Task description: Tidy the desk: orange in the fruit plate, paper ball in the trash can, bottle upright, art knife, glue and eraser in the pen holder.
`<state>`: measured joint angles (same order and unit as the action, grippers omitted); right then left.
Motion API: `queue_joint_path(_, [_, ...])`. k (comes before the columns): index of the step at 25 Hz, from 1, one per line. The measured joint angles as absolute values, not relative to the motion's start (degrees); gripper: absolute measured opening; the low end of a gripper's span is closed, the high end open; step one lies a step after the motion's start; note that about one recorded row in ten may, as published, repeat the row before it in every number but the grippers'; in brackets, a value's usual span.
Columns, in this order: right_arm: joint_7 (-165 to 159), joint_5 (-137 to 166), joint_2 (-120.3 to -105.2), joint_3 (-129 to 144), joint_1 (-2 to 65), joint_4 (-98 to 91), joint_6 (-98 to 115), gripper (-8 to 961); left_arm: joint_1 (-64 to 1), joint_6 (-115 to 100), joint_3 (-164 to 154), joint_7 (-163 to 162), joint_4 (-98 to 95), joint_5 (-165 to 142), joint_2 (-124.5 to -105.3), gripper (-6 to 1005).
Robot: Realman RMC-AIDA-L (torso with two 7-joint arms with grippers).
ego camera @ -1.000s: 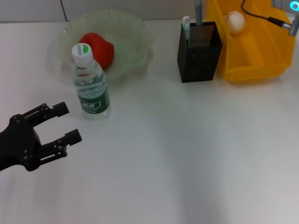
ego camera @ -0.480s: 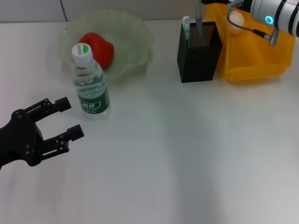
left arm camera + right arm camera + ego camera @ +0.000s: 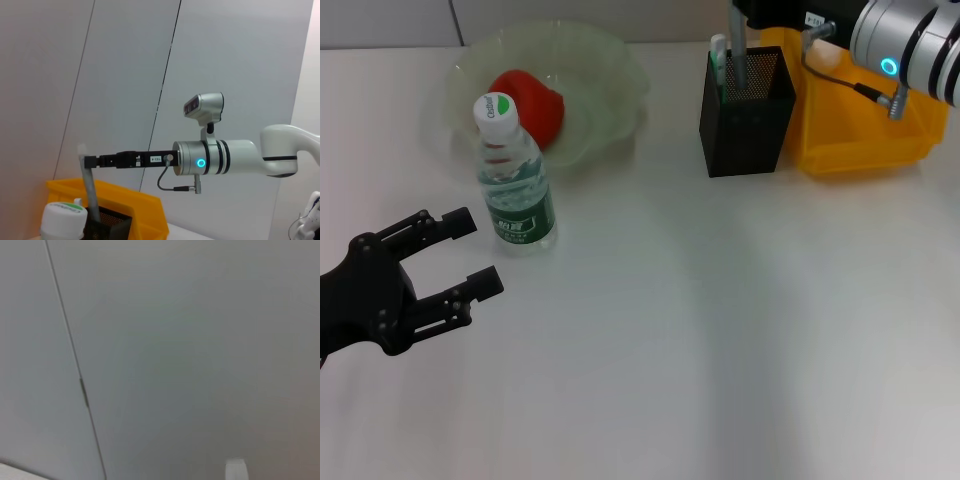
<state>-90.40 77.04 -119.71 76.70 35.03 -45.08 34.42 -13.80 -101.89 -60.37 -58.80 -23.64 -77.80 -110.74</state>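
From the head view, we see our right gripper point(image 3: 738, 18) above the pen holder point(image 3: 747, 108), clamped on a grey stick-like tool, likely the art knife point(image 3: 737, 60), its tip inside the cup; the step in hand looks like this drop, and next calls for letting go and lifting clear; our left gripper point(image 3: 460, 255) hovers open above the tabletop point(image 3: 720, 330) near the upright bottle point(image 3: 513, 175); the orange point(image 3: 528, 104) sits in the fruit plate point(image 3: 610, 70); the trash can point(image 3: 865, 110) hides the paper ball behind the arm.

From the left wrist view, the knife hangs over the holder; the eraser is unseen.

The right wrist view shows mostly wall.
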Motion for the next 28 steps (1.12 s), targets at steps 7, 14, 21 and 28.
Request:
queue_joint_path(7, [-90.6, 77.0, -119.71, 76.4, 34.7, -45.0, 35.5, 264, -13.6, -102.0, -60.4, -58.8, -23.6, -77.8, -110.74, 791])
queue_joint_path(14, [-90.9, 75.7, -119.37, 75.7, 32.2, -47.4, 44.5, 456, -13.1, -103.3, -60.4, -58.8, -23.6, -77.7, -110.44, 791])
queue_joint_path(21, [-88.7, 76.8, -117.99, 72.1, 24.4, -55.5, 74.8, 533, -11.8, -106.7, -60.2, -59.4, -23.7, -77.7, -108.90, 791])
queue_joint_path(28, [-79.7, 91.1, -117.13, 66.1, 23.5, -47.0, 102.3, 672, -10.1, -110.1, -60.2, -59.4, -24.7, -78.2, -107.89, 791])
